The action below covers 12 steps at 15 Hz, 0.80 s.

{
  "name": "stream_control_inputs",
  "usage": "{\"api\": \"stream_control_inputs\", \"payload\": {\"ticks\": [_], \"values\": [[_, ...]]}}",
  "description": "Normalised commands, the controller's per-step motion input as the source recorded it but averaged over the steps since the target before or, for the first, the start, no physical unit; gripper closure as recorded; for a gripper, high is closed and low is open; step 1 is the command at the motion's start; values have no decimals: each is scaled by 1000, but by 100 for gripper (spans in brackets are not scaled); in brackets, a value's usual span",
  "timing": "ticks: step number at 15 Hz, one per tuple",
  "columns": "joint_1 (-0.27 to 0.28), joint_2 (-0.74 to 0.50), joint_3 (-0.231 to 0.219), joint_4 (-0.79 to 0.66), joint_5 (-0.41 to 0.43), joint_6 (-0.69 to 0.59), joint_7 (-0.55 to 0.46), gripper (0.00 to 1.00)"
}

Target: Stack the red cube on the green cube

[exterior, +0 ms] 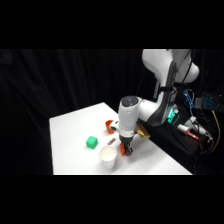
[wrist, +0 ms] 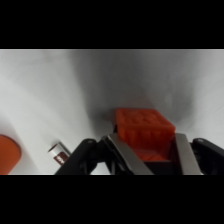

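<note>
White bench (exterior: 70, 145), black backdrop | claw (wrist: 147, 150) closed around red cube (wrist: 145, 127) near bench's front edge | green cube (exterior: 91, 142) mid-bench, apart, bare | stacking remained undone.

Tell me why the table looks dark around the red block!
Wrist view: the pincer and arm shade the white table, leaving a soft grey shadow around the red cube. Side view: the table looks evenly bright against black curtains.
</note>
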Motion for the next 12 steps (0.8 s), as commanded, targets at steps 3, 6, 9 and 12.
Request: {"api": "stream_control_inputs", "payload": {"ticks": [3, 6, 9, 12], "values": [[-117, -475, 26, -164, 55, -350, -308, 74], [-210, -491, 57, -135, 20, -343, -328, 74], [-270, -400, 82, -59, 14, -313, -346, 74], [-296, -279, 97, 45, 68, -265, -392, 74]]}}
